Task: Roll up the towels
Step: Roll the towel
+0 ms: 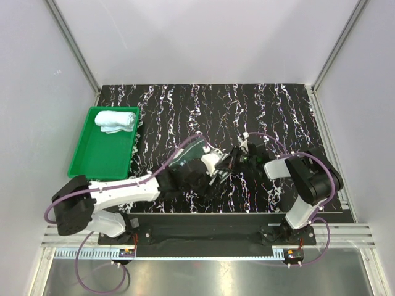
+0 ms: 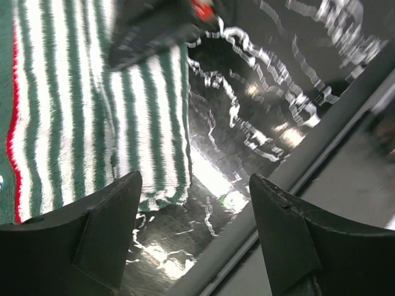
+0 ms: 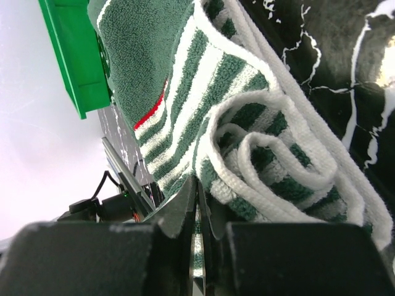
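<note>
On the table (image 1: 259,105), right fingers (image 3: 123,259) pinch striped towel (image 3: 203,92).

Left arm (image 1: 123,191): white link shells, rounded black joint housings, purple cable (image 1: 62,206) looping along links. Right arm (image 1: 305,185): same white-and-black build, purple cable arcing from base to wrist. Left gripper (image 2: 195,177): fingers (image 2: 105,237) matte black, wedge-shaped, bevelled edges. Right gripper (image 3: 197,185): fingers black, tapering to thin tips.

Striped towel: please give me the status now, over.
Left gripper open, over the towel edge. Right gripper shut on striped towel, partly folded. White towel rolled, in green tray. No obstacle seen.
</note>
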Robot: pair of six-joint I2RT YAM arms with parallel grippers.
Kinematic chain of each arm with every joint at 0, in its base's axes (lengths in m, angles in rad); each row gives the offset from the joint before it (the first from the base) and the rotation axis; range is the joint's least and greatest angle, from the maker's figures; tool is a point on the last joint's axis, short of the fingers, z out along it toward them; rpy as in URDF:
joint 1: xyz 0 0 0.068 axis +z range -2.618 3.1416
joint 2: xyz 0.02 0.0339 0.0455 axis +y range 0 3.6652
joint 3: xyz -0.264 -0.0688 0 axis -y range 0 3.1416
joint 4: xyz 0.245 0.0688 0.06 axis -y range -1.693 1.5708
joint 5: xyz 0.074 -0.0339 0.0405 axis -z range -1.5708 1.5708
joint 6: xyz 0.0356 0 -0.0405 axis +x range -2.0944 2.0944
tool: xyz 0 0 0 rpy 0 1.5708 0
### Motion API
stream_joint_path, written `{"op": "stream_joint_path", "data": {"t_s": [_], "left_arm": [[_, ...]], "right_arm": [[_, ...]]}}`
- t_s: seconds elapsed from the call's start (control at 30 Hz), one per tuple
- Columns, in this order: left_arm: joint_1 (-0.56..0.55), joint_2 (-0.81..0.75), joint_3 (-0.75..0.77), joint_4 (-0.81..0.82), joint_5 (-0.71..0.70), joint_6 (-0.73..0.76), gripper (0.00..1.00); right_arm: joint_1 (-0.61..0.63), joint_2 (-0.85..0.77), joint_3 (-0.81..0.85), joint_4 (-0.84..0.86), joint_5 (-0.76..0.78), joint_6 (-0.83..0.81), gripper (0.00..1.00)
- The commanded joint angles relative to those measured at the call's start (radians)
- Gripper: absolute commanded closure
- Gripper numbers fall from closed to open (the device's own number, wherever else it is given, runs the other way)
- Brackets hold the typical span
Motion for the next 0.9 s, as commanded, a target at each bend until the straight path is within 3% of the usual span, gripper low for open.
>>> {"op": "stream_joint_path", "data": {"t_s": [0.0,0.2,0.6,0.8,0.87], "left_arm": [[-0.082,0.081,0.052,0.001,-0.179,0.160,0.24],[-0.127,0.245,0.118,0.001,-0.250,0.190,0.23],[-0.153,0.311,0.118,-0.036,-0.513,0.197,0.19],[-0.153,0.409,0.099,-0.025,-0.497,0.170,0.23],[-0.151,0.437,0.109,-0.027,-0.480,0.162,0.28]], "right_arm": [[0.021,0.040,0.014,-0.118,0.083,-0.059,0.90],[0.033,0.053,0.023,-0.121,0.080,-0.059,0.91],[0.038,0.062,0.023,-0.138,0.075,-0.073,0.91],[0.036,0.068,0.034,-0.152,0.074,-0.081,0.91],[0.038,0.068,0.037,-0.160,0.074,-0.084,0.92]]}}
